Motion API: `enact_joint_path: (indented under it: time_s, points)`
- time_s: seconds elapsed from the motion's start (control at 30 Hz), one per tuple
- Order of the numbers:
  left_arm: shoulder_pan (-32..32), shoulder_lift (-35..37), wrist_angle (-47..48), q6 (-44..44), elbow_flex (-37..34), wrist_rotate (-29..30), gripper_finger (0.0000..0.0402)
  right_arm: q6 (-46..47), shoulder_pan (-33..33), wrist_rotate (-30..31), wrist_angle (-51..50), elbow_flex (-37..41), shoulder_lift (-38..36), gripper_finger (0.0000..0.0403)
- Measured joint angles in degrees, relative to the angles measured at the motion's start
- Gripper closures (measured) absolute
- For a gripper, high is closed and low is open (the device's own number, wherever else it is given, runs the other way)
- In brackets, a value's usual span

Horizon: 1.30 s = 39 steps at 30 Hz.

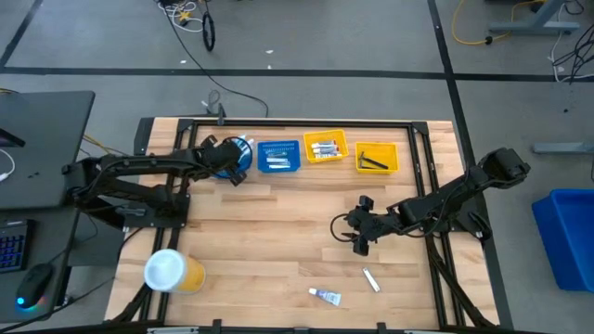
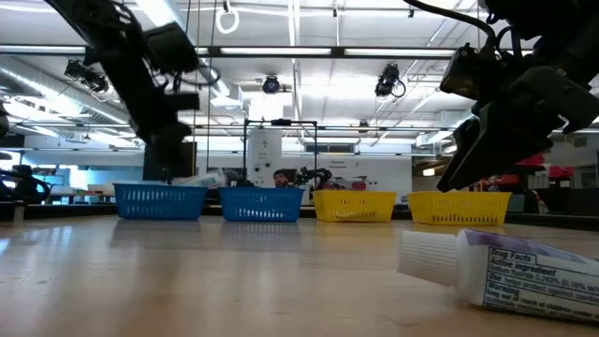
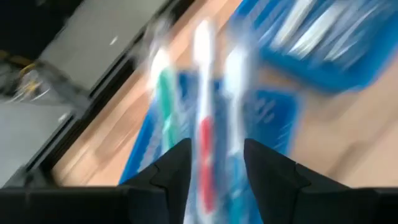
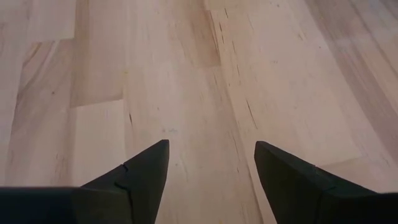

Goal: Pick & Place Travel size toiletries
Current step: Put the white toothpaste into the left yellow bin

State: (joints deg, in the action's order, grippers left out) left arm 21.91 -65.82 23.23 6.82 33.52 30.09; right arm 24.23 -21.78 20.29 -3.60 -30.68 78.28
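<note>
Four trays in a row along the far side of the table [image 1: 278, 213]: two blue, two yellow; the leftmost blue tray [image 1: 243, 154] is partly covered by the left gripper [image 1: 232, 160], whose fingers are closing above it; in the left wrist view three toothbrushes [image 3: 205, 124] lie side by side in this tray, blurred, one with green and one with red on the handle.

Second blue tray [image 1: 278, 155] holds several small pale items, count not clear; first yellow tray [image 1: 326, 147] holds a few silvery tubes; second yellow tray [image 1: 377, 158] holds dark razors, count not clear.

Right gripper [image 1: 355, 232] hovers over bare wood near mid-table, fingers spread, nothing between them.

Two loose items at the near edge: one toothpaste tube [image 1: 326, 296] lying flat; one small white item [image 1: 371, 279] just beside it, well apart from the trays.

One yellow tub with white lid [image 1: 172, 271] at the near left.
</note>
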Motion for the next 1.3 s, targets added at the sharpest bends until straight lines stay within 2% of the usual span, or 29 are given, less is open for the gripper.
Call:
enact_joint_path:
  time_s: [0.2,0.4,0.5,0.67,0.93,1.13,1.3]
  points:
    - [-6.0,4.4,-1.6,6.1,4.2,-5.9,0.0269,0.4,0.0,-1.5,0.0,0.0,0.0,0.0147]
    - [-16.2,5.2,-12.8,12.7,4.3,-14.7,0.0276,2.1,-0.3,-2.8,2.6,0.0,0.0,0.0129]
    - [-23.2,2.5,-20.5,12.9,4.3,-14.6,0.0276,2.4,-1.6,-4.2,6.9,0.0,0.1,0.0126]
    - [-33.1,-4.5,-35.5,9.9,4.3,-10.8,0.0276,3.2,-6.0,-4.2,13.2,0.0,1.4,0.0136]
    - [-41.3,-17.6,-57.0,8.8,4.4,-10.5,0.0276,7.0,-12.5,-4.0,15.4,0.0,4.9,0.0159]
    - [-43.7,-25.8,-59.2,9.0,7.8,-12.9,0.0276,8.3,-15.1,-2.1,19.5,0.0,7.1,0.0166]
    - [-45.5,-28.3,-58.8,7.0,10.9,-13.2,0.0276,8.1,-16.8,-1.3,21.5,0.0,10.1,0.0171]
